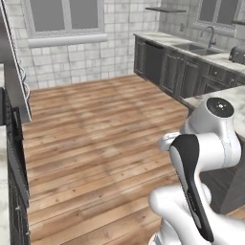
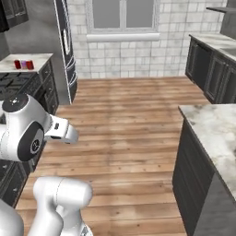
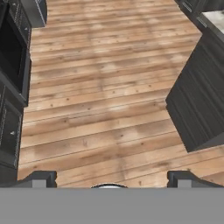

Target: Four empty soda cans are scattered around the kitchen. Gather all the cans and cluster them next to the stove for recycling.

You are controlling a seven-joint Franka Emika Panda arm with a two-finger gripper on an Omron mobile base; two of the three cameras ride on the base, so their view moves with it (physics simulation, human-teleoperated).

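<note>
Our pincer (image 3: 111, 178) stands with its jaws spread wide and nothing between them; in the hand view its two dark fingertips (image 3: 41, 178) rise at 7 and 5 o'clock over bare wood plank floor (image 3: 105, 87).

We judge the step in hand to be travel: the base is out on the open floor, between pickups. In the right base view three soda cans, two red and one purple, stand close together on a marble counter (image 2: 37, 59) at about 10 o'clock, just past the black stove (image 2: 18, 83), beside the tall dark refrigerator (image 2: 64, 46). We cannot tell whether anything more stands behind them.

To do this step well, we should keep the arm folded in and the jaws wide while driving, steer clear of the island counter (image 2: 212, 129) at 3 o'clock, and scan the far counter with the sink (image 1: 196, 48) and toaster (image 1: 237, 55), seen at 1 to 2 o'clock in the left base view, for the missing cans.

Count: three cans, one stove, one refrigerator, one sink, one toaster, one window (image 2: 122, 16).
</note>
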